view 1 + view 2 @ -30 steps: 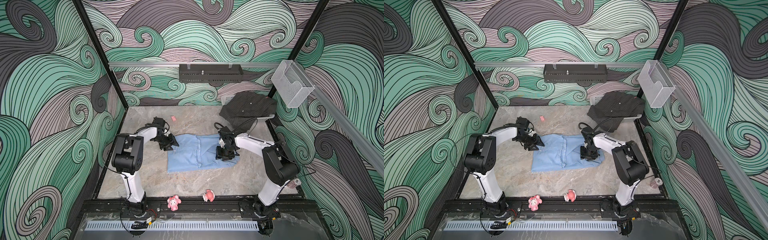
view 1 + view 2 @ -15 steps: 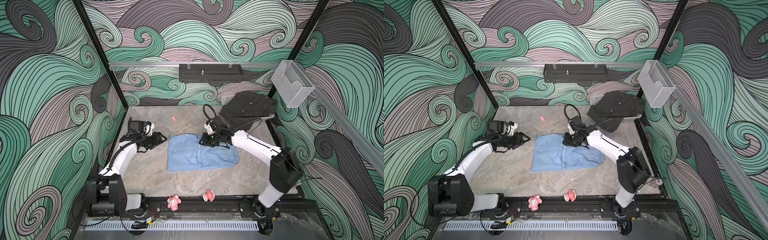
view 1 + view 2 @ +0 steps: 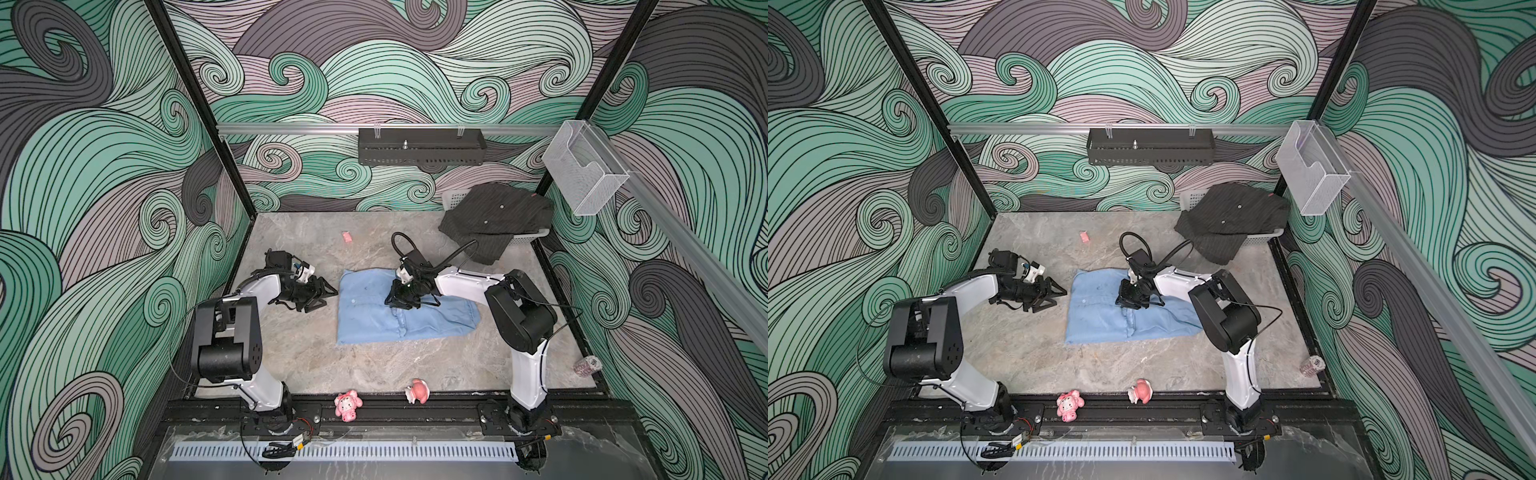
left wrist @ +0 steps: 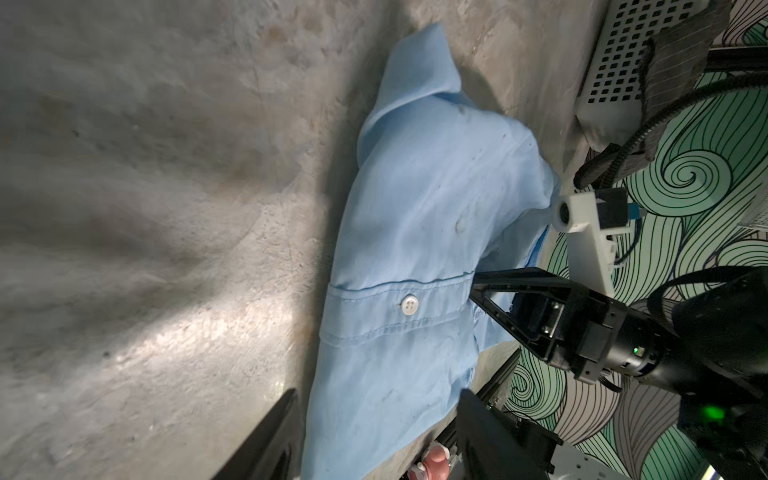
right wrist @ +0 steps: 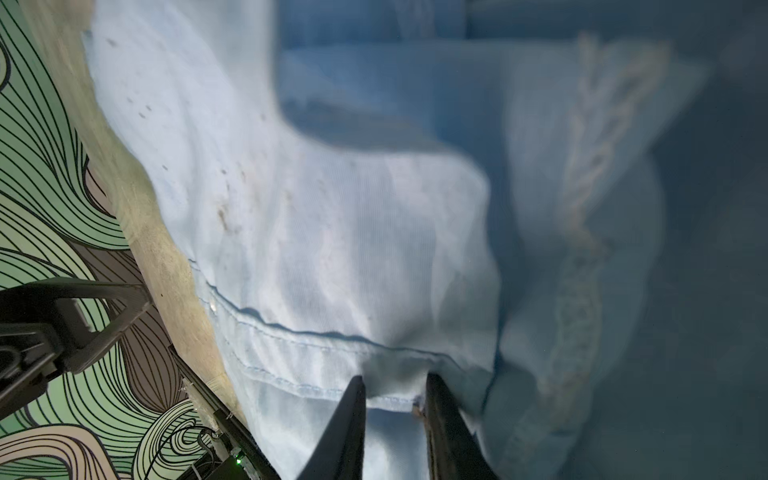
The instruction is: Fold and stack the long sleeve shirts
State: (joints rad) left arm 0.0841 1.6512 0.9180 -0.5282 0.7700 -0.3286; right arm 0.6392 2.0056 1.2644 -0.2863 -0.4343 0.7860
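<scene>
Top views both showed the grey marbled table (image 3: 374, 361) with the light blue shirt (image 3: 374, 328) (image 3: 1096, 324) lying on it, folded into a rough rectangle, its buttoned front strip facing up. From where I stood, everything else sat around that shirt.

Well beyond its far right corner, the dark pinstriped shirt (image 3: 496, 216) (image 3: 1229, 216) was heaped, unfolded, over a white perforated basket (image 3: 528, 237), with one part spilling onto the table toward the blue shirt.

Reaching in from the blue shirt's right side, the right hand (image 3: 400, 306) (image 3: 1128, 306) was down on the cloth near the middle. In the right wrist view that hand (image 5: 395, 384) had its two dark fingers (image 5: 353, 415) drawn in on a raised fold at the stitched edge, pinching the fabric (image 5: 332, 228) between them.

Just off the blue shirt's left edge, the left hand (image 3: 326, 300) (image 3: 1059, 300) pointed at the cloth with its fingers spread and nothing between them. In the left wrist view those fingers (image 4: 270, 436) stood wide apart, short of the shirt (image 4: 415, 216).

Well in front of the blue shirt, two small pink toys (image 3: 348, 405) (image 3: 417, 390) sat along the table's near rim. Behind it, a tiny pink scrap (image 3: 346, 237) lay on bare stone. One pale button (image 4: 409, 306) showed on the shirt's front strip.
</scene>
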